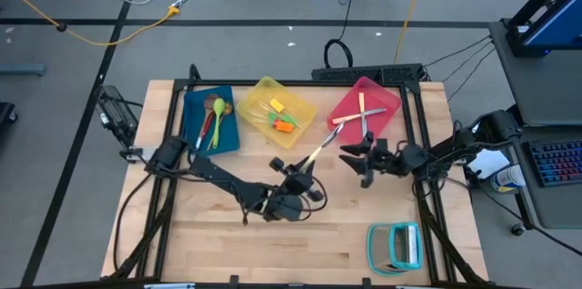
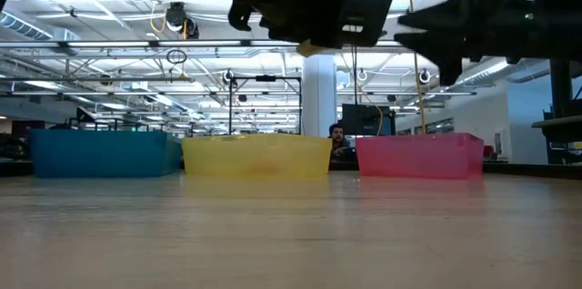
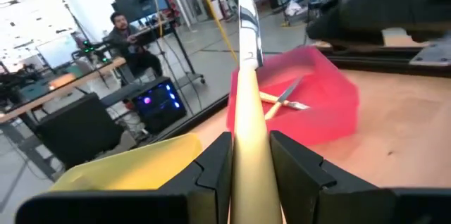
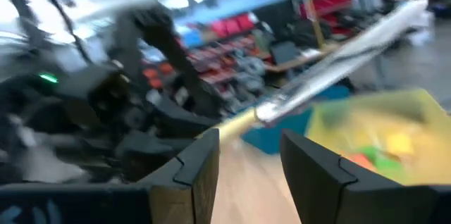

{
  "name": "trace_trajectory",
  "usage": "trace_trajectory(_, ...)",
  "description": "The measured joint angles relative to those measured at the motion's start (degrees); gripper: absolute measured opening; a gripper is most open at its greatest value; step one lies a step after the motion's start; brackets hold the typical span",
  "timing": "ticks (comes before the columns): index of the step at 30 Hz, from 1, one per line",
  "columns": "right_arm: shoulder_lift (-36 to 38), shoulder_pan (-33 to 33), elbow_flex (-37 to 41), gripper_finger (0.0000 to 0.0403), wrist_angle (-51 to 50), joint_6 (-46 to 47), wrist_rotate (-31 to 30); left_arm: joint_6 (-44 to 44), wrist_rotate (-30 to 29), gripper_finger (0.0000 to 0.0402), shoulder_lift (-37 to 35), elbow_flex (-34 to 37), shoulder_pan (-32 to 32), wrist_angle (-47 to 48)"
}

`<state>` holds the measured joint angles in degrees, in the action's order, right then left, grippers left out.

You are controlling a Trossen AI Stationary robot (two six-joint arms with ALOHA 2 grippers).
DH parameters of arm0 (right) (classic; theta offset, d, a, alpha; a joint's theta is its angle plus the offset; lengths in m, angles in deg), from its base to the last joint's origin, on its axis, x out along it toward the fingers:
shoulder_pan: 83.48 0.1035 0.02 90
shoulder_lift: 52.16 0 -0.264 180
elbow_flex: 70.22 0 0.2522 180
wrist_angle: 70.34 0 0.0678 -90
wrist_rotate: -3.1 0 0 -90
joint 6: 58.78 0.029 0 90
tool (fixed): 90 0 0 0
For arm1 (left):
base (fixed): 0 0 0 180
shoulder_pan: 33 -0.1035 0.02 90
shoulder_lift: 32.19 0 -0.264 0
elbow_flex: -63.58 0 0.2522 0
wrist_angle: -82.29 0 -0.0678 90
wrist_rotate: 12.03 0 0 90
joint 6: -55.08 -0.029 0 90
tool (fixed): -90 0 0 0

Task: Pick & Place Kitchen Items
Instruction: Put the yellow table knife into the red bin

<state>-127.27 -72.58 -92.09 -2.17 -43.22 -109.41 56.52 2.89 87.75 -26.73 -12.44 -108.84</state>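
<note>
Cream-handled knife (image 1: 317,152), clamped by its handle in the left gripper (image 1: 299,176), is raised just short of the pink bin (image 1: 391,100), blade toward it. Carrying is in hand; next comes the right gripper closing on the knife to take it over. Right gripper (image 1: 356,161), fingers apart and empty, hovers beside that bin.

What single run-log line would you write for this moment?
left gripper: shut on cream-handled knife | held above table, near pink bin | right gripper: open, empty
</note>
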Motion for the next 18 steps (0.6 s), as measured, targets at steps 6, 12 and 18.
trace_trajectory(6,0.0,0.0,1.83,0.0141,5.84,-1.35,3.11,-2.87,3.13,0.0092,0.0,0.02,0.63,-7.75)
trace_trajectory(12,0.0,0.0,1.83,0.0141,6.57,-1.5,3.16,-4.15,7.69,0.0092,0.0,0.04,0.22,-12.47)
trace_trajectory(18,0.0,-0.02,1.72,0.0141,7.78,-1.93,3.25,-4.18,11.04,0.0092,0.0,0.04,-0.65,-13.14)
